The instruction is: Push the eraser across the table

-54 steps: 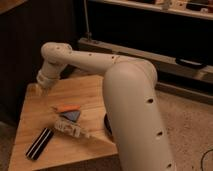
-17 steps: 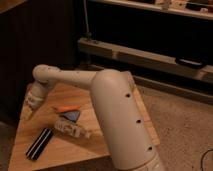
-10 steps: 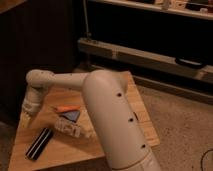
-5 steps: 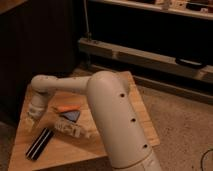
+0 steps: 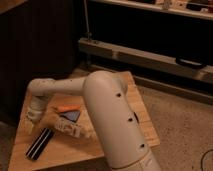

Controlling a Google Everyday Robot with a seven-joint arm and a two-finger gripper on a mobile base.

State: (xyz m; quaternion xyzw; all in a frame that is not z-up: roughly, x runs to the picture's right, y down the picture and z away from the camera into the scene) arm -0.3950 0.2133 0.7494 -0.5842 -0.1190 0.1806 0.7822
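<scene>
The hand (image 5: 32, 121), state unclear, has dropped closer to the eraser (image 5: 40, 144) on the table (image 5: 67, 150).

The gripper (image 5: 33, 119) is hovering over the table (image 5: 65, 156), far left. A marker (image 5: 67, 107) and tube (image 5: 75, 131) are seemingly crowding right of the eraser (image 5: 40, 144).

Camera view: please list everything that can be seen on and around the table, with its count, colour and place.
eraser: 1, black with pale stripes, front left of the table
marker: 1, orange, middle of the table
triangular thing: 1, dark blue, just in front of the marker
tube: 1, white-clear, right of the eraser
table: 1, light wood, lower left
floor: speckled grey, right
arm: 1, cream, reaching left over the table
gripper: 1, left side, at the eraser's far end
</scene>
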